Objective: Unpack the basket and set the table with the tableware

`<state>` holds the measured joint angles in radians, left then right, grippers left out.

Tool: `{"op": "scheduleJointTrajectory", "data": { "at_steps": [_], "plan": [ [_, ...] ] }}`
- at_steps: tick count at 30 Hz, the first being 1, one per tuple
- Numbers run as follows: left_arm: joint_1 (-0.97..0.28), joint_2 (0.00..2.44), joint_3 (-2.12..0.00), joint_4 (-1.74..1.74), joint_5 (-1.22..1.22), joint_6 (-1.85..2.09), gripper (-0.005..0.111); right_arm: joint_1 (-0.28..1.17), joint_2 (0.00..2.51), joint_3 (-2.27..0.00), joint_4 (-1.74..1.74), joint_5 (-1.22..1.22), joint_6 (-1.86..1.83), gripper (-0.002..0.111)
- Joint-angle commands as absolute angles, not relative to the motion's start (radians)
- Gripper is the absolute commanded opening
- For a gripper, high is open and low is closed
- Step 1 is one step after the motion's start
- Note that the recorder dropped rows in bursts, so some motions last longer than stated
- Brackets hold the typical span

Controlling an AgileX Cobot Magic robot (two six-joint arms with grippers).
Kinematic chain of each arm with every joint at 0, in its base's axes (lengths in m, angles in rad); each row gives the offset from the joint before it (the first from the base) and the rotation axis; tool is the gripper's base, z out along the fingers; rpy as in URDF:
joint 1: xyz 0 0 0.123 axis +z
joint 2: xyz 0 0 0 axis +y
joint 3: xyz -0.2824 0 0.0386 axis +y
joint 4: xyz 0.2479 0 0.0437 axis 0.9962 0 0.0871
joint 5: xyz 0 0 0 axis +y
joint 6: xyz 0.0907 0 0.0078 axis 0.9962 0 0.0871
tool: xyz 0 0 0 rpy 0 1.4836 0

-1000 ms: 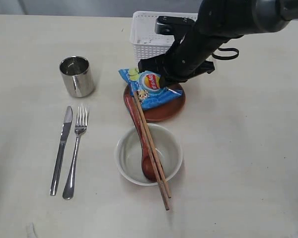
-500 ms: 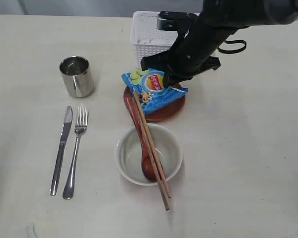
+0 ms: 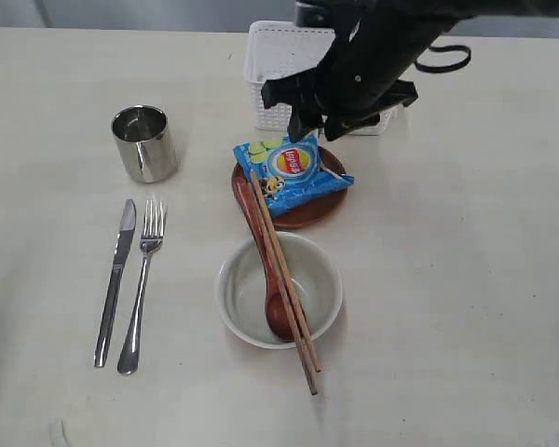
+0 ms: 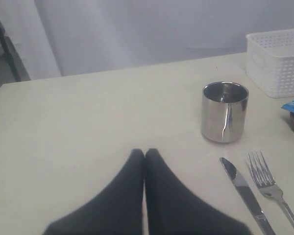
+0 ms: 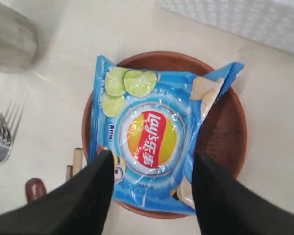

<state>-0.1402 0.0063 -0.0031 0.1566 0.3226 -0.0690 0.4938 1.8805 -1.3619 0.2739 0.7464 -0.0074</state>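
**Right gripper open over plate; tableware laid out**

Edges / free room: the basket (image 3: 272, 63) stands near the table's (image 3: 466, 279) far edge, with the right arm in front of it. The widest open stretch of tabletop lies right of the plate (image 3: 309, 215) and bowl (image 3: 236, 296). A narrower lane runs between the fork (image 3: 140, 298) and the bowl.

Hands: the right gripper (image 5: 152, 157) hovers above the plate with its fingers spread and grips nothing. A chip packet (image 5: 147, 142) lies flat on the plate, under the gap between the fingers. The left gripper (image 4: 144, 154) is well above the table with its fingers pressed together and empty, the cup (image 4: 225, 111) near it.

Tableware: cup, knife (image 3: 115, 279) and fork sit on the left, with knife and fork side by side. The spoon (image 3: 279, 317) and chopsticks (image 3: 276, 259) slant from the plate across the bowl; the chopstick tips overhang its near rim.

Surface / room: pale cream tabletop with faint grain. A grey backdrop (image 4: 161, 29) stands beyond the far edge.
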Motion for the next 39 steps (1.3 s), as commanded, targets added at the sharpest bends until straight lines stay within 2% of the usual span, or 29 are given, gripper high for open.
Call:
{"op": "scheduleJointTrajectory", "data": {
  "at_steps": [1,4,6,13,26,39],
  "plan": [
    [-0.138,0.0,0.0,0.146,0.325,-0.068,0.0,0.491,1.76,-1.382,0.185,0.83,-0.02,0.038],
    [-0.138,0.0,0.0,0.146,0.325,-0.068,0.0,0.491,1.695,-1.382,0.154,0.873,0.0,0.019],
    [-0.138,0.0,0.0,0.146,0.325,-0.068,0.0,0.491,1.632,-1.375,0.152,0.892,0.0,-0.001],
    [-0.138,0.0,0.0,0.146,0.325,-0.068,0.0,0.491,1.41,-1.262,0.152,0.766,-0.008,0.0],
    [-0.138,0.0,0.0,0.146,0.325,-0.068,0.0,0.491,0.831,-0.875,0.121,0.392,-0.027,0.0],
    [-0.138,0.0,0.0,0.146,0.325,-0.068,0.0,0.491,0.383,-0.659,0.104,0.35,-0.034,0.0]
  ]
}}
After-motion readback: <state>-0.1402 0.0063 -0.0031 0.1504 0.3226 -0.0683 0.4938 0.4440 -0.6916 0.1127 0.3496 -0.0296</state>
